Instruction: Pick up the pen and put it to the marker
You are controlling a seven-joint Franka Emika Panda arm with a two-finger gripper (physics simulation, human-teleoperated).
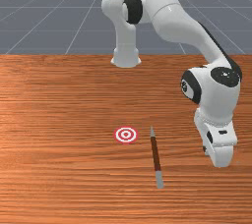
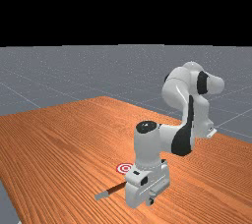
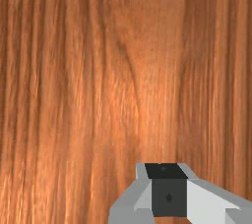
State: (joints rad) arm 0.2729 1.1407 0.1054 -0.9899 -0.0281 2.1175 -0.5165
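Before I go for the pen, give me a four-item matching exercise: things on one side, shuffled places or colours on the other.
1. pen
2. marker
3. pointed tip
4. arm

A. red and white rings
B. white with black parts
C. lies on the front view's right of the ringed disc
D. grey, at the pen's end nearer the arm's base

Pairs: 1-C, 2-A, 3-D, 4-B

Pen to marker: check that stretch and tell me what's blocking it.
Nothing visible stands in the way. In the front view, the pen lies toward the front view's right of the marker, its pointed end nearest, not touching.
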